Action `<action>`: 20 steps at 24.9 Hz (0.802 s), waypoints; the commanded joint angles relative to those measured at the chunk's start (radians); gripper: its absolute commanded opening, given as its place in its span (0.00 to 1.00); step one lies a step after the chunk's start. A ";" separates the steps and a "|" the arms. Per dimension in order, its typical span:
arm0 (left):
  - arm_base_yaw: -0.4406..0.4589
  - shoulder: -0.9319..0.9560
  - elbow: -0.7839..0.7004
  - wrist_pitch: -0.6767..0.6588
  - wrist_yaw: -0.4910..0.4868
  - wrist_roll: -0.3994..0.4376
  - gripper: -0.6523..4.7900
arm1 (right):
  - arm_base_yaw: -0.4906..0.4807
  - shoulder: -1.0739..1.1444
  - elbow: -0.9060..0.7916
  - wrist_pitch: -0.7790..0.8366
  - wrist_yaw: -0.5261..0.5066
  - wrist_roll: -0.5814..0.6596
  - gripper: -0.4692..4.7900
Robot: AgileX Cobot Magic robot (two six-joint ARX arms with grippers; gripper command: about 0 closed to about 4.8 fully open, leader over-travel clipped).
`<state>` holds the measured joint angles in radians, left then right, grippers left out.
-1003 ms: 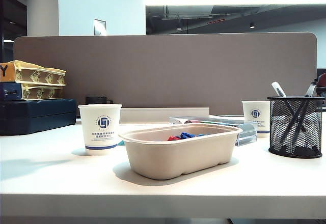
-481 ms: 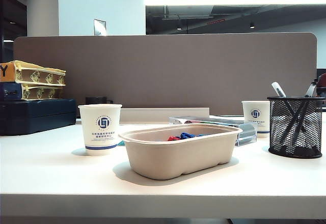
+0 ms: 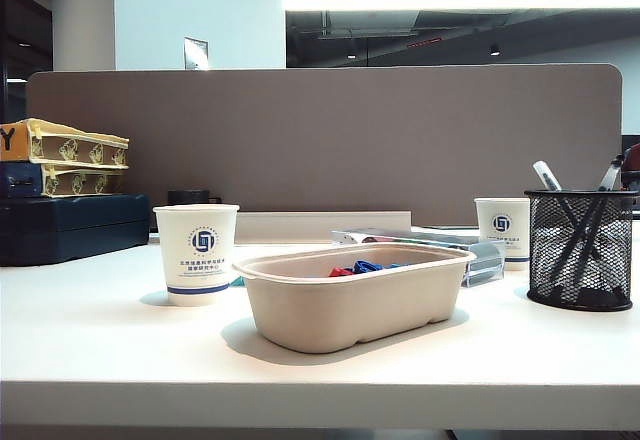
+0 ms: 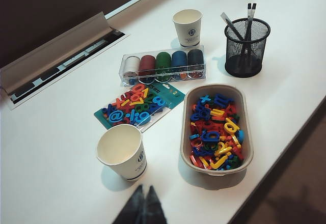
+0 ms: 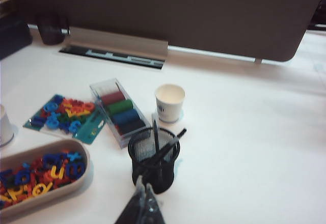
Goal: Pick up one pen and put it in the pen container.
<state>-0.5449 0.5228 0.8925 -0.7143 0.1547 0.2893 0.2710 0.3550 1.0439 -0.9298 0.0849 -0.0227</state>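
Both pens (image 4: 234, 28) stood in the pen container (image 4: 246, 48), apparently untouched, while the left gripper (image 4: 141, 206) and right gripper (image 5: 143, 201) hung closed, empty, above the bench (image 3: 90, 350).

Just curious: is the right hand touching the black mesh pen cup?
Apart. The right wrist view shows the shut right hand hovering well short of the pen cup, looking down on its rim; the exterior view shows no hand near it.

Seen from above: right gripper (image 5: 144, 199) low in the frame, jaws pressed together, hanging well short of the pen container (image 5: 153, 159) — black mesh, pens (image 5: 165, 150) leaning inside. Beyond it, a white paper cup (image 5: 169, 102) and a clear box of coloured spools (image 5: 118, 111). At lower left, a beige tray (image 5: 76, 178) holding coloured letters (image 5: 38, 173).
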 commanded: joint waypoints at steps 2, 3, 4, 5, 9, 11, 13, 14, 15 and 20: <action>0.002 -0.001 -0.035 0.065 -0.010 -0.035 0.11 | -0.001 -0.062 -0.093 0.033 -0.001 0.003 0.09; 0.002 0.001 -0.049 0.075 -0.010 -0.047 0.11 | -0.001 -0.069 -0.106 0.041 -0.002 0.003 0.09; 0.002 0.002 -0.057 0.074 -0.010 -0.047 0.11 | -0.001 -0.070 -0.109 0.042 -0.002 0.003 0.09; 0.002 0.002 -0.065 0.074 -0.013 -0.047 0.11 | -0.001 -0.069 -0.111 0.042 -0.002 0.003 0.09; 0.002 0.003 -0.097 0.078 -0.023 -0.031 0.11 | -0.001 -0.068 -0.113 0.071 -0.002 0.003 0.09; 0.002 0.003 -0.111 0.088 -0.052 -0.027 0.11 | -0.001 -0.068 -0.116 0.089 -0.001 0.002 0.09; 0.002 0.003 -0.137 0.128 -0.119 -0.028 0.11 | -0.001 -0.066 -0.130 0.097 -0.002 0.002 0.09; 0.002 0.003 -0.147 0.146 -0.145 -0.028 0.11 | -0.001 -0.066 -0.137 0.097 -0.002 0.001 0.09; 0.002 0.003 -0.161 0.171 -0.166 -0.028 0.11 | -0.001 -0.066 -0.145 0.097 -0.002 -0.003 0.09; 0.002 0.003 -0.231 0.323 -0.181 -0.063 0.11 | -0.001 -0.066 -0.198 0.148 -0.037 -0.004 0.09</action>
<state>-0.5449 0.5285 0.6697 -0.4450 -0.0231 0.2478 0.2710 0.2871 0.8513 -0.8238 0.0528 -0.0246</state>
